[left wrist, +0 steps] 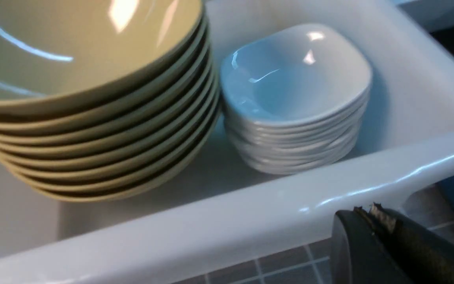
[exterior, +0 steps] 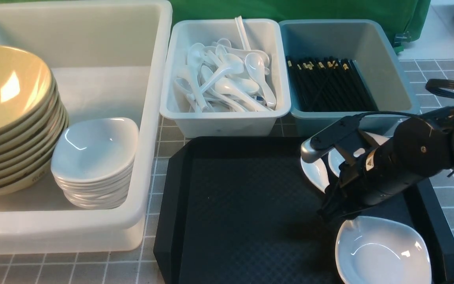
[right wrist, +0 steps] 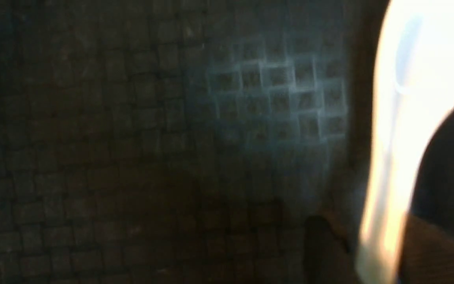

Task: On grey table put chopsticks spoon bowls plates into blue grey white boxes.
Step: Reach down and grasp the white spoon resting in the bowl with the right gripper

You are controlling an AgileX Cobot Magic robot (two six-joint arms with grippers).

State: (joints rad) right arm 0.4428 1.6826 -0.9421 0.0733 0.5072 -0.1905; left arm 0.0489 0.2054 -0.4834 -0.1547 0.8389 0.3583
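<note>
A grey table [exterior: 93,268] printed with a grid of small squares and thin white lines filled the front view, with a green cloth [exterior: 290,10] hanging behind it. At the left stood a large white tub [exterior: 148,118] holding a stack of yellow bowls [exterior: 10,98] and, just beside it, a stack of white plates [exterior: 97,154]. Next to the tub, a small white bin [exterior: 227,122] held a heap of white spoons [exterior: 227,83], and a blue-grey bin [exterior: 392,67] held black chopsticks [exterior: 329,83]. A black tray [exterior: 242,205] lay in front of the bins. The right gripper [exterior: 329,211] held a white spoon just behind a single plate [exterior: 380,252] at the tray's near right corner. The left gripper [left wrist: 369,215] sat just outside the tub's near wall, closed and empty.
</note>
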